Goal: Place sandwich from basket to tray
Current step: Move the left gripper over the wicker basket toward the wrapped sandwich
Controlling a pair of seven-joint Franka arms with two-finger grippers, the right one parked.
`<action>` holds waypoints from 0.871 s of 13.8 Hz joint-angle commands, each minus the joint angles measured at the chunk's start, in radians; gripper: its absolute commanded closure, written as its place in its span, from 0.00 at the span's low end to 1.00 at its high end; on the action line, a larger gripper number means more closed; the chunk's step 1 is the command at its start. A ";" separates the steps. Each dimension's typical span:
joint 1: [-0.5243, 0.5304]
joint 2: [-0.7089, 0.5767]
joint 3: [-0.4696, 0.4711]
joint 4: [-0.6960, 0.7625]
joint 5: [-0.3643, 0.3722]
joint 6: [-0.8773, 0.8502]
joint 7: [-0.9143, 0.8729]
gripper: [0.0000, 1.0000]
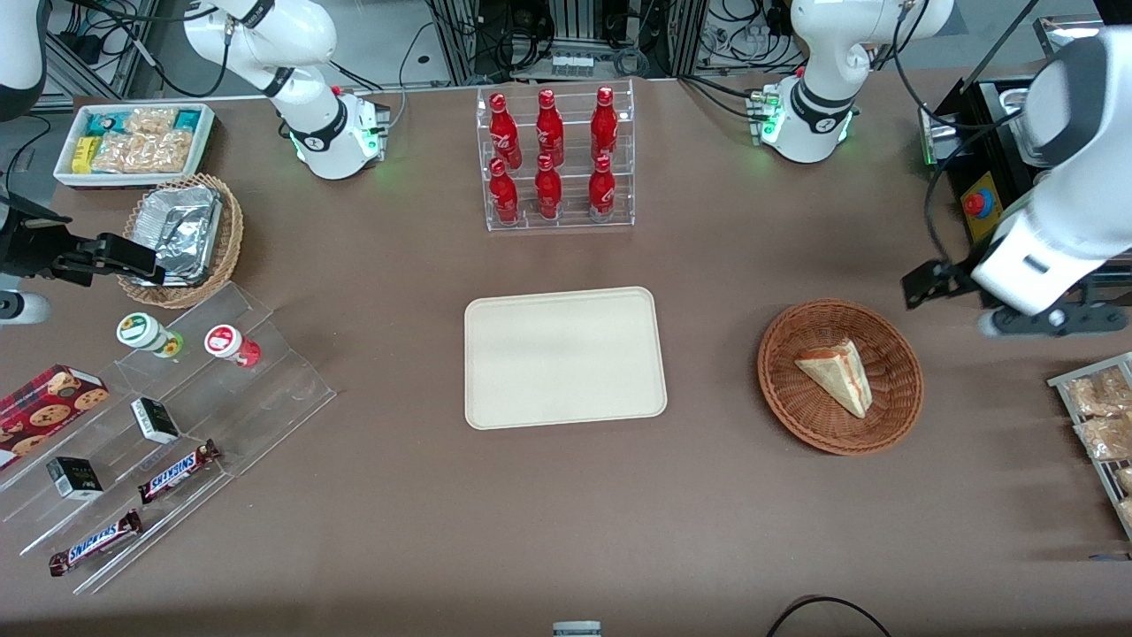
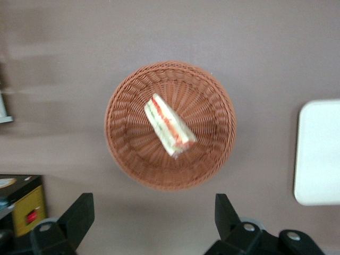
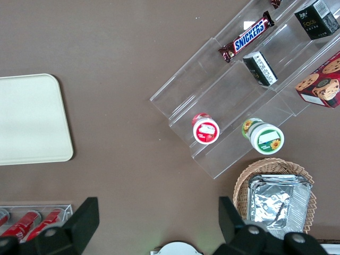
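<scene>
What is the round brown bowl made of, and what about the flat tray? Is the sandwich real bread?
The basket looks like woven wicker: reddish-brown strands run in rings. The tray seems smooth matte plastic, cream, though that's uncertain. The sandwich in the basket looks like pale bread with red and green layers; real or toy, I can't tell. The gripper hangs open beside the basket.

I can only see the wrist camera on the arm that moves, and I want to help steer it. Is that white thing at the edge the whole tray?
Observer: Only one end shows for you. In the front view the tray is a full rectangle with nothing on it.
Operator: Is the sandwich the only thing in the basket?
Observer: Yes, the sandwich lies alone in the basket.
Operator: Where is the gripper?
Observer: The gripper is open, above the table beside the basket, toward the working arm's end.
</scene>
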 commanded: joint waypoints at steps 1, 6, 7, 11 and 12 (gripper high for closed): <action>-0.004 -0.017 -0.001 -0.143 0.005 0.177 -0.119 0.00; -0.004 0.067 -0.001 -0.314 0.005 0.469 -0.334 0.00; -0.004 0.071 -0.001 -0.331 0.006 0.496 -0.377 0.00; -0.009 0.121 -0.001 -0.391 0.008 0.617 -0.472 0.00; -0.019 0.130 -0.001 -0.402 0.008 0.637 -0.480 0.00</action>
